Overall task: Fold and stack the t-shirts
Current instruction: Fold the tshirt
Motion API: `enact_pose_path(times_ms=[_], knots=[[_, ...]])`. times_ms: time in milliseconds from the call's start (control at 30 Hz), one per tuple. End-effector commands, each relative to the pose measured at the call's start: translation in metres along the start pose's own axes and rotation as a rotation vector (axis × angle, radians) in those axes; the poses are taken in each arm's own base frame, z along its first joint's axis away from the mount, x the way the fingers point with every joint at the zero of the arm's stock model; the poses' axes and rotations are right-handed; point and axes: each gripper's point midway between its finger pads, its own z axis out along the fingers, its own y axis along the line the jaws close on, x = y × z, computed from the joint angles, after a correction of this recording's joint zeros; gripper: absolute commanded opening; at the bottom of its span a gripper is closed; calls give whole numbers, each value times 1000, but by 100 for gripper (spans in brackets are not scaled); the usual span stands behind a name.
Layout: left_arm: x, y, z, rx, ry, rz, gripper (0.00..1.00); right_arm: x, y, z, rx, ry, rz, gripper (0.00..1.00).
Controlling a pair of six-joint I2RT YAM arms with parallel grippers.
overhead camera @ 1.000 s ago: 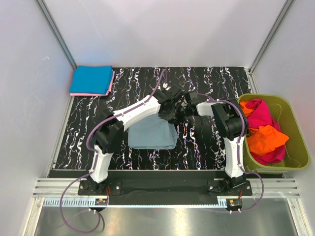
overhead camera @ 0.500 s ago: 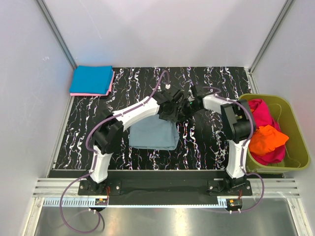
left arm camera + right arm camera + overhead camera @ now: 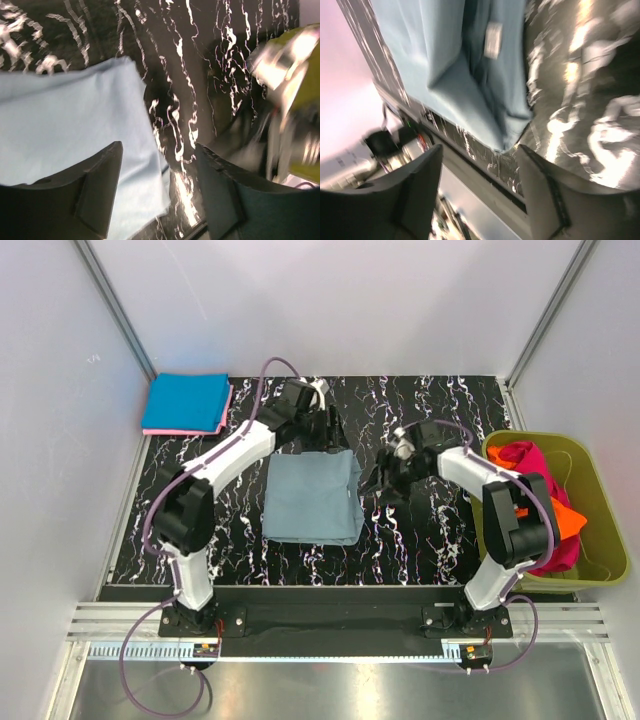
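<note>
A dusty grey-blue t-shirt [image 3: 312, 498] lies folded in a flat rectangle on the black marbled table [image 3: 430, 540]. My left gripper [image 3: 325, 430] hovers at the shirt's far edge, open and holding nothing. In the left wrist view the cloth [image 3: 65, 120] lies under the open gripper [image 3: 157, 190]. My right gripper [image 3: 385, 478] is just off the shirt's right edge, also open. The right wrist view shows the shirt's folded layers [image 3: 455, 65] and small white label [image 3: 493, 40] beyond the open gripper [image 3: 480, 195].
A bright blue folded shirt [image 3: 186, 400] rests on a pink one [image 3: 170, 431] at the far left corner. At the right stands an olive-green tub [image 3: 560, 584] holding a magenta shirt [image 3: 530, 462] and an orange one [image 3: 565, 520]. White walls enclose the table.
Both grippers opened and let go of the grey-blue shirt. The left one drew back toward the far side, the right one swung out to the right. The shirt now lies flat.
</note>
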Motion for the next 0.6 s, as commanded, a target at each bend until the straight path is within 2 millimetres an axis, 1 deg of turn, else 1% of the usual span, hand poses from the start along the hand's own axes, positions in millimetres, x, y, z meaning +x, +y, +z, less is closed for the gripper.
enact_pose_path(times_ms=[0, 33, 67, 100, 133, 167, 200, 233, 267, 300, 367, 400, 433, 467, 533, 567], knots=[[-6, -22, 28, 85, 10, 38, 68, 26, 24, 14, -81, 59, -142, 72], [-6, -19, 34, 77, 16, 36, 68, 26, 24, 18, -77, 55, -151, 74], [-9, -18, 42, 66, 16, 31, 68, 27, 17, 23, -55, 59, -138, 75], [-6, -14, 46, 30, 23, 19, 67, 30, 17, 27, -57, 65, -142, 77], [-5, -14, 48, 9, 23, 20, 66, 31, 16, 30, -58, 70, -148, 77], [-9, -15, 49, -11, 8, 30, 65, 32, 13, 32, -51, 70, -148, 77], [-5, -11, 52, -83, -9, 48, 65, 34, 12, 34, -49, 71, -151, 77], [-8, -12, 52, -111, -26, 71, 64, 36, 11, 38, -49, 74, -155, 77], [-9, -2, 56, -182, -49, 77, 63, 37, 8, 40, -44, 76, -153, 77], [-2, -2, 58, -210, -39, 86, 63, 38, 8, 41, -44, 79, -158, 76], [-1, 2, 62, -258, -50, 103, 63, 42, 4, 45, -42, 87, -160, 75], [3, 7, 68, -295, -48, 115, 63, 44, 2, 46, -39, 89, -161, 75], [4, 9, 70, -304, -46, 133, 62, 44, 4, 47, -55, 87, -169, 74], [5, 10, 73, -314, -46, 141, 62, 48, 1, 49, -57, 95, -165, 73], [8, 16, 79, -341, -41, 148, 61, 52, 2, 52, -74, 97, -165, 70], [8, 18, 81, -350, -41, 148, 60, 54, 2, 54, -78, 103, -163, 65]])
